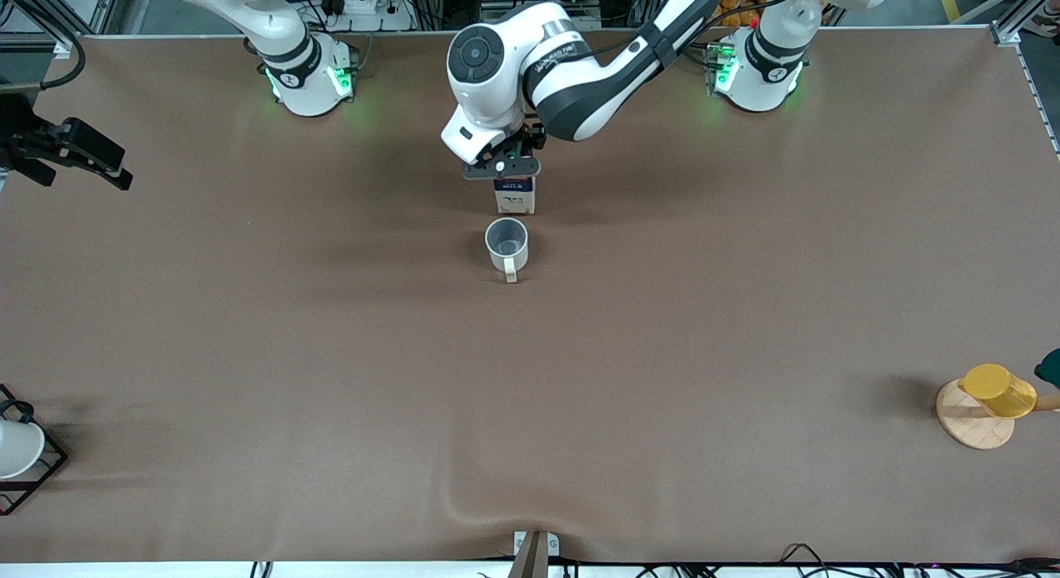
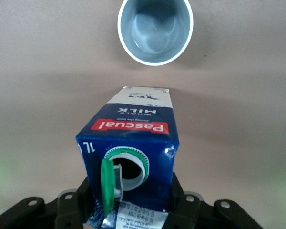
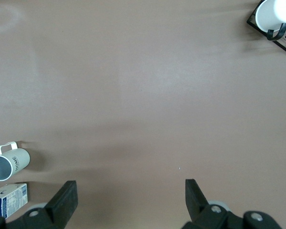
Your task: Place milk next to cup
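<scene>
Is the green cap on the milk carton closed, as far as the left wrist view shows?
No, the green cap is flipped open beside the spout of the milk carton, leaving the round opening uncovered.

Brown cloth covers the tabletop [image 1: 331, 354], with a wrinkle at its edge nearest the front camera. Aluminium framing [image 1: 1014, 27] stands at one corner by the bases, and cables [image 1: 811, 555] trail along the near edge.

I see a dark blue milk carton [image 2: 133, 143] with a white bottom part, a red band with white letters and a round green cap [image 2: 106, 187]. The pale beige mug [image 1: 507, 247] is grey inside. The table cloth [image 1: 530, 396] is plain brown.
</scene>
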